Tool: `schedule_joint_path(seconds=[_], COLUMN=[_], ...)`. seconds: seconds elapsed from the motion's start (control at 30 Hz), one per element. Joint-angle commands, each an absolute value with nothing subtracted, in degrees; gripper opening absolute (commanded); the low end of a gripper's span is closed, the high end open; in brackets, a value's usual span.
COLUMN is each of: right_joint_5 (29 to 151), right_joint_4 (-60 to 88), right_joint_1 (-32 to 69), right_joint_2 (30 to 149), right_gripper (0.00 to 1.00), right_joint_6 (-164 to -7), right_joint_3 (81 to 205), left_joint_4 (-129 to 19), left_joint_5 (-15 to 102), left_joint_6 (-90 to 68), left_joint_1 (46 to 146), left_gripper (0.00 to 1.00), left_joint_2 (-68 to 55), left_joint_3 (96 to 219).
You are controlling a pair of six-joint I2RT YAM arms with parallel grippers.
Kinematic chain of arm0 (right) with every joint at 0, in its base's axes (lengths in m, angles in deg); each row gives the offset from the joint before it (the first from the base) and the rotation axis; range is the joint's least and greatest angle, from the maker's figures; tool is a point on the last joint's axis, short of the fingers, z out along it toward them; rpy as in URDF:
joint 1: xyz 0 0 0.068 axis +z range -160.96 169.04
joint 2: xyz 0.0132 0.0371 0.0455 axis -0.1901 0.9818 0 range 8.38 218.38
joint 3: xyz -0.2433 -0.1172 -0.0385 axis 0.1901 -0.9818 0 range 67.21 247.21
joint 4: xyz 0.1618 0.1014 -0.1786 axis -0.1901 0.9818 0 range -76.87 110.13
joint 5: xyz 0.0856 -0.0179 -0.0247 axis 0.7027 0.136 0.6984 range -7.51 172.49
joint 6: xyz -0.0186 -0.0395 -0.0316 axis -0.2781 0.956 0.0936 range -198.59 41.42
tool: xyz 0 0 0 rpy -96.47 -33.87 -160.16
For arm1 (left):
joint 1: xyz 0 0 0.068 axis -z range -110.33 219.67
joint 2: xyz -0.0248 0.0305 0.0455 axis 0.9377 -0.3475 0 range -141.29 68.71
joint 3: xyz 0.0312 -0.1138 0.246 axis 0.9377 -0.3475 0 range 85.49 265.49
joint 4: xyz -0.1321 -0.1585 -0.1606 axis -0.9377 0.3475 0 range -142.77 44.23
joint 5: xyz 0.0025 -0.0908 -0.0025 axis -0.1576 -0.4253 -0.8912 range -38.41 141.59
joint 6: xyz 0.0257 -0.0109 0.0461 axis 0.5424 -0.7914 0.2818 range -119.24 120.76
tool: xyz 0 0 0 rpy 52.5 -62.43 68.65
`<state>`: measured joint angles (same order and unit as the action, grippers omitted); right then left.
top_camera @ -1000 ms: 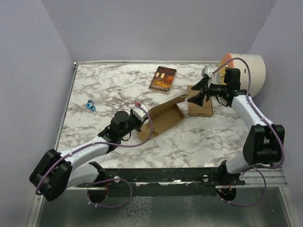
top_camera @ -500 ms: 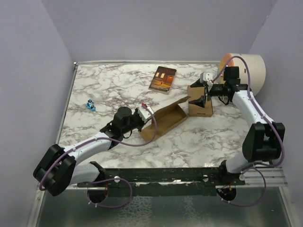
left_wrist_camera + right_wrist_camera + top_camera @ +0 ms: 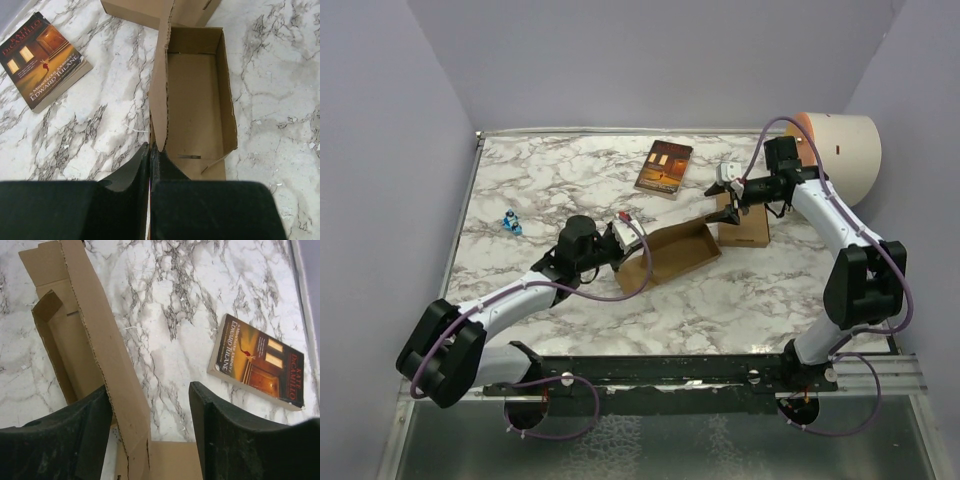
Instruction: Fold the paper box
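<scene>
The paper box (image 3: 677,250) is a brown open tray lying mid-table, with its long lid flap standing up along the far side. My left gripper (image 3: 626,238) is shut on the near-left end of that upright flap; in the left wrist view the jaws (image 3: 150,151) pinch the flap's edge, and the box's inside (image 3: 195,100) is empty. My right gripper (image 3: 728,193) is open at the box's far-right end. In the right wrist view the flap (image 3: 100,355) stands between the fingers (image 3: 150,390), against the left finger (image 3: 75,435).
A smaller brown carton (image 3: 748,226) lies just behind the box's right end. A dark red-brown book (image 3: 664,167) lies at the back, also showing in both wrist views (image 3: 42,60) (image 3: 260,360). A small blue toy (image 3: 511,223) sits left. A cream-and-orange roll (image 3: 835,150) stands back right.
My left gripper has stayed roughly in place, holding the box's flap. My right gripper has moved left and down from above the smaller carton to the flap's far end.
</scene>
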<state>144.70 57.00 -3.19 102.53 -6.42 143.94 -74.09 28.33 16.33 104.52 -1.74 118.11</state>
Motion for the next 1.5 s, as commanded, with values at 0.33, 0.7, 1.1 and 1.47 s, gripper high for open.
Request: schedule_joint_path(seconds=[0.33, 0.7, 1.1, 1.47], right_joint_5=[139.14, 139.80, 140.35, 140.58], right_joint_4=[61.50, 59.83, 58.42, 58.21], right_joint_1=[-1.86, -1.86, -1.82, -1.82], right_joint_2=[102.92, 99.09, 97.84, 98.09], right_gripper=[0.25, 0.01, 0.01, 0.01], right_joint_6=[-1.07, -2.09, -3.69, -4.20], right_joint_3=[142.83, 139.98, 137.83, 137.57], left_joint_4=[-74.74, -75.31, -63.60, -84.57], left_joint_5=[23.02, 32.59, 43.28, 37.58], left_joint_6=[16.76, 8.37, -20.21, -33.41], left_joint_1=[102.72, 102.48, 99.63, 99.47], left_gripper=[0.00, 0.34, 0.27, 0.09], left_joint_2=[-4.76, -1.20, 14.84, 1.99], left_joint_3=[121.25, 120.42, 111.76, 106.22])
